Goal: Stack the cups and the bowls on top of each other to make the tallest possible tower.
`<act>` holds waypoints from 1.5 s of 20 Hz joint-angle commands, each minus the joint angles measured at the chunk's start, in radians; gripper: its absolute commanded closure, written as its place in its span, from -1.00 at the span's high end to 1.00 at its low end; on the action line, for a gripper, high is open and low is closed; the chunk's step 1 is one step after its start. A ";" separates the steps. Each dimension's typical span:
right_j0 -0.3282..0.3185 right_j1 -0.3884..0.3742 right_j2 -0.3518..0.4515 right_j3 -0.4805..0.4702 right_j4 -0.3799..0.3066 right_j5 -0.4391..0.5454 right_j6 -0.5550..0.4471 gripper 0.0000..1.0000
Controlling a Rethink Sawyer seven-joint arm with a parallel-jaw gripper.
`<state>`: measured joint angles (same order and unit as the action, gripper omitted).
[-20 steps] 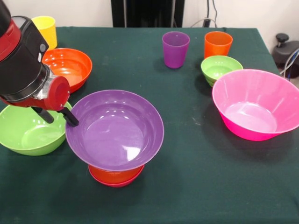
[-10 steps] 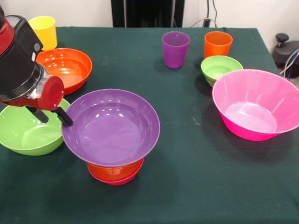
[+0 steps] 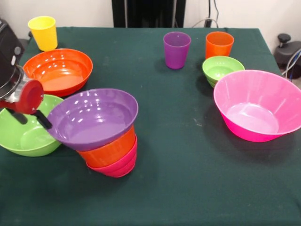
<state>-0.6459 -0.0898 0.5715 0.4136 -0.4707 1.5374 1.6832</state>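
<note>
Front view, near to far. Tower (image 3: pixel 110 157) sits nearest on the green worktop (image 3: pixel 197 188), left of centre: red-magenta bowl (image 3: pixel 117 168) at the base, small orange bowl (image 3: pixel 106 150) nested in it, both leaning to the picture's left. Purple bowl (image 3: pixel 93 117) rests on top, tilted the same way, its low rim hanging out past the stack.

Hand (image 3: pixel 30 117) at the picture's left edge, just beside that low rim. Two dark fingers (image 3: pixel 43 120) stand apart; the nearer one touches or nearly touches the purple rim, cannot tell which. Nothing is clamped between them. Red and black arm (image 3: pixel 16 84) above it runs off the left edge.

Lime bowl (image 3: pixel 23 134) lies behind the hand, partly hidden by it. Pink bowl (image 3: pixel 258 106) stands at the right, well apart from the tower.

Farther back: large orange bowl (image 3: pixel 59 70) at left, small green bowl (image 3: pixel 222 69) at right, just beside the pink one.

Farthest row: yellow cup (image 3: pixel 43 32) at left, purple cup (image 3: pixel 177 49) near centre, orange cup (image 3: pixel 219 44) to the right, just behind the small green bowl. All three upright.
</note>
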 commanded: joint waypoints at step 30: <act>-0.047 0.086 0.513 -0.177 -0.577 0.197 -0.381 1.00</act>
<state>-0.7075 -0.0212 0.9843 0.2240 -0.9501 1.6884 1.5530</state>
